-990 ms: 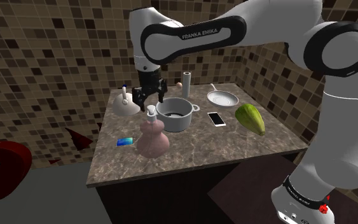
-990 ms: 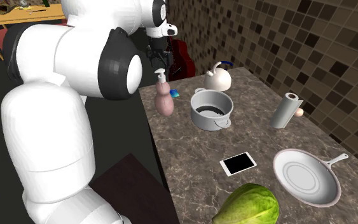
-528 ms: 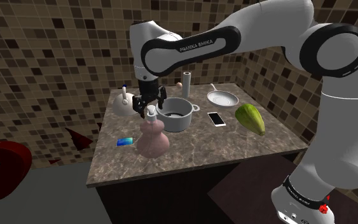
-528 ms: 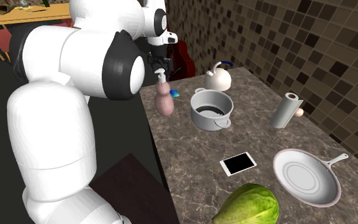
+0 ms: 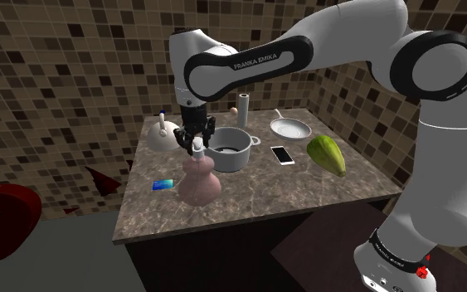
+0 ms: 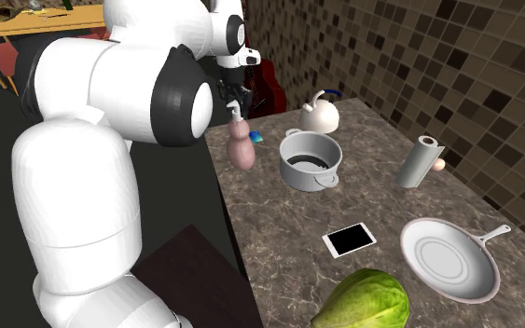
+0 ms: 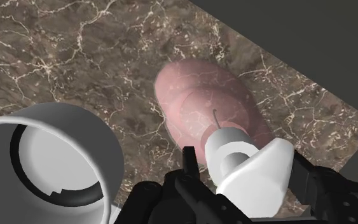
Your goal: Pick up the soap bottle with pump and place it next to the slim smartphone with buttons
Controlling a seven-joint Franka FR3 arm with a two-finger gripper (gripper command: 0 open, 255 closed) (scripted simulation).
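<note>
- Two black fingers (image 7: 190, 167) of the gripper (image 7: 243, 160) stand apart astride the white pump (image 7: 255, 173), one tip plainly in view beside it; contact cannot be made out.
- Upright, long axis vertical, the pink soap bottle (image 7: 196, 105) stands near the counter (image 7: 75, 44) edge; its spout direction is unclear.
- Just beside it stands the grey pot (image 7: 75, 124); the smartphone (image 5: 282, 154) lies beyond the pot.

Between soap bottle (image 5: 198, 184) and smartphone (image 5: 283, 154), the pot (image 5: 227, 150) blocks you, standing just beside the bottle. Bare counter (image 5: 260, 187) below the pot, in the shoulder view, leaves you passage.
</note>
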